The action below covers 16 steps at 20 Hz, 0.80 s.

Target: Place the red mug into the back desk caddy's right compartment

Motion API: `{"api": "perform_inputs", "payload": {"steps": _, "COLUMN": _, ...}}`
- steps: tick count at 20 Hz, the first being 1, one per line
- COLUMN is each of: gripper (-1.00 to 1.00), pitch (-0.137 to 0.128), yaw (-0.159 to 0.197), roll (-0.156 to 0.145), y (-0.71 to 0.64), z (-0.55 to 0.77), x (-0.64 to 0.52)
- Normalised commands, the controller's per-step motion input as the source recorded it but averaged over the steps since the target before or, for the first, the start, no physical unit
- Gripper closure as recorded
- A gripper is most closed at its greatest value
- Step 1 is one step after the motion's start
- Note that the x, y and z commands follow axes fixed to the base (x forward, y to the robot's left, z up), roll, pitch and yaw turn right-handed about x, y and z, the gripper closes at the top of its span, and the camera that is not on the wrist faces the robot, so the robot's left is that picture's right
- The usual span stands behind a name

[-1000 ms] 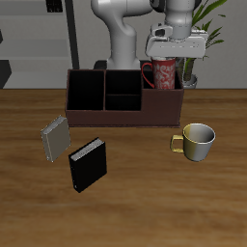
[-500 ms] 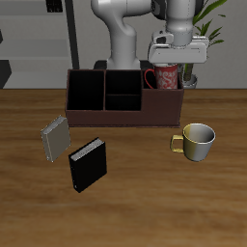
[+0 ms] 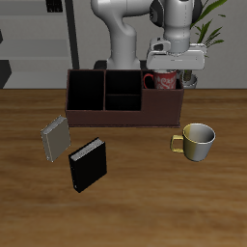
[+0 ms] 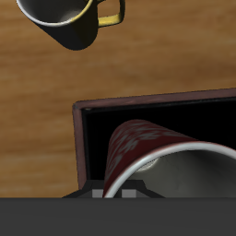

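since the earlier frames the red mug (image 3: 162,81) has sunk from above the back desk caddy (image 3: 123,98) into its right compartment (image 3: 164,96), so that only its upper part and handle now show over the caddy's front wall. gripper (image 3: 172,60) sits directly over the mug; whether its jaws are clamped on the rim or already parted cannot be told, since the fingertips are hidden behind the gripper body in the exterior view and fall outside the wrist view. wrist view: red mug (image 4: 157,157) with speckled floral wall and grey-white inside, tilted slightly against the black floor of the right compartment (image 4: 138,115), with the caddy wall (image 4: 81,138) close beside it. handling, as judged: a rigid, glazed, probably ceramic vessel, moderately heavy for its size, smooth enough to slip in a pinch and liable to chip if dropped on the caddy wall. best hold is across the rim wall, one finger inside and one outside, opposite the handle. yellowish-gold mug (image 3: 197,139) stands on the tabletop (image 3: 145,203) in front of the caddy, well apart from it. two books, one grey (image 3: 55,139) and one black (image 3: 87,164), lie nearer still to the front.
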Motion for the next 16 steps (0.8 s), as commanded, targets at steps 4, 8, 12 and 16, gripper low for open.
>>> {"api": "perform_inputs", "payload": {"steps": 4, "gripper": 1.00, "pitch": 0.024, "yaw": -0.020, "roll": 0.014, "y": -0.01, "z": -0.14, "x": 0.10}}
{"api": "perform_inputs", "payload": {"steps": 8, "gripper": 1.00, "pitch": 0.012, "yaw": -0.026, "roll": 0.013, "y": 0.02, "z": -0.12, "x": 0.02}}
{"api": "perform_inputs", "payload": {"steps": 12, "gripper": 1.00, "pitch": 0.021, "yaw": -0.012, "roll": 0.012, "y": 0.04, "z": -0.14, "x": 0.03}}
{"api": "perform_inputs", "payload": {"steps": 16, "gripper": 1.00, "pitch": 0.034, "yaw": -0.008, "roll": 0.001, "y": 0.08, "z": -0.20, "x": 0.09}}
